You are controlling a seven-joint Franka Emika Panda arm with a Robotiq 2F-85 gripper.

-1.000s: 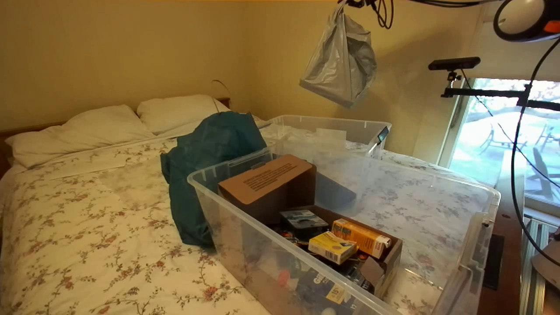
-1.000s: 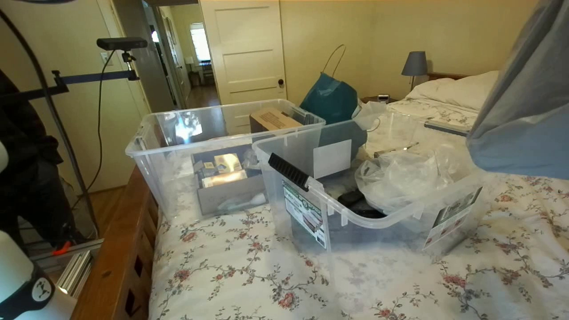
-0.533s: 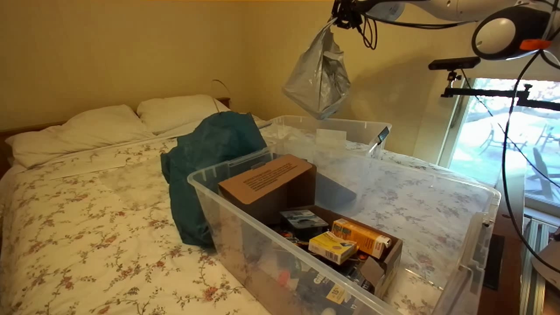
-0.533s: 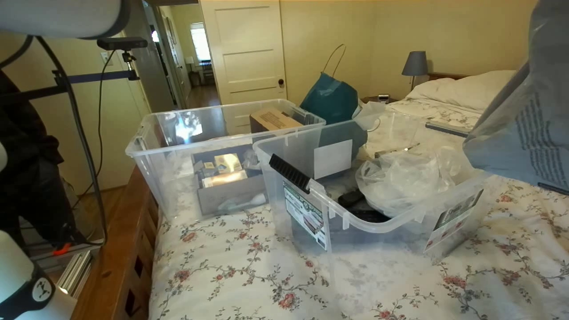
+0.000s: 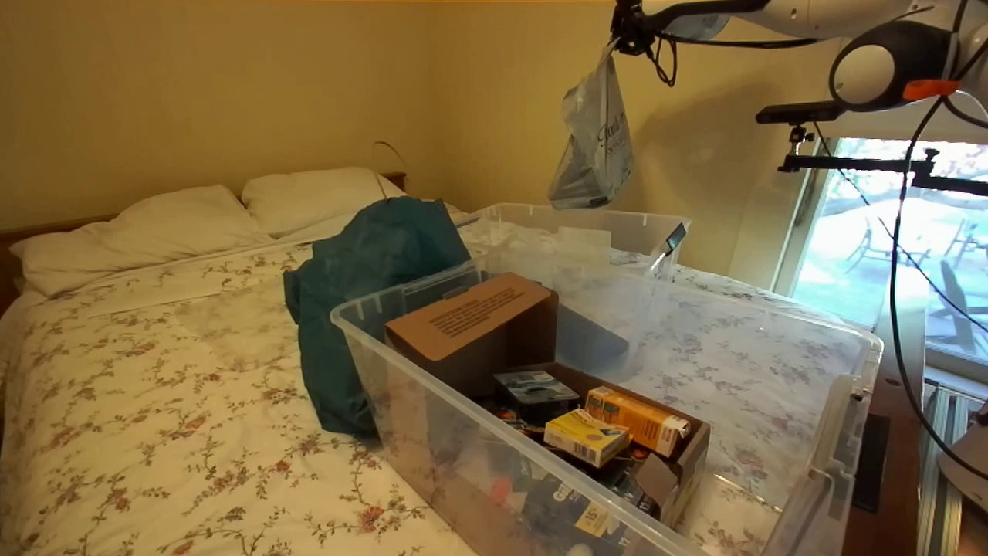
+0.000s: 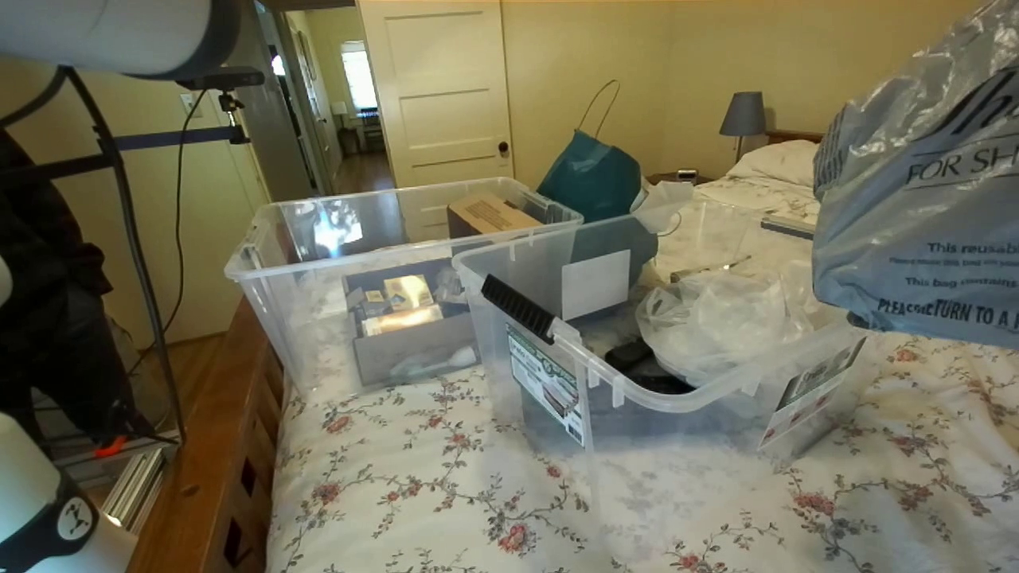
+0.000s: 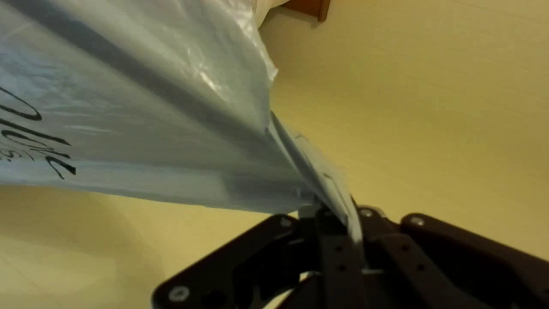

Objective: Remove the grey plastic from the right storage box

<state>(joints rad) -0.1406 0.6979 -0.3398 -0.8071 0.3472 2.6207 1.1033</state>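
The grey plastic bag (image 5: 593, 143) hangs from my gripper (image 5: 617, 42) high in an exterior view. Its printed side shows large at the right edge of an exterior view (image 6: 915, 215). In the wrist view my gripper (image 7: 336, 214) is shut on a twisted strip of the bag (image 7: 150, 111), which stretches away to the upper left. The right storage box (image 6: 677, 400) is clear and open on the bed, with clear plastic bags (image 6: 716, 318) and dark items inside. It also stands at the back of an exterior view (image 5: 633, 215), below the hanging bag.
Another clear box (image 5: 772, 316) holds cardboard boxes (image 5: 478, 309) and small packages. A teal bag (image 5: 378, 262) stands beside it, also in an exterior view (image 6: 593, 175). A camera on a stand (image 5: 799, 113) and a wooden bed rail (image 6: 207, 446) are at the side.
The arm has come lower, bringing the bag down from a second ago. The bag swung left, then back right, and has turned so its printing now faces the cameras. The boxes have not moved.
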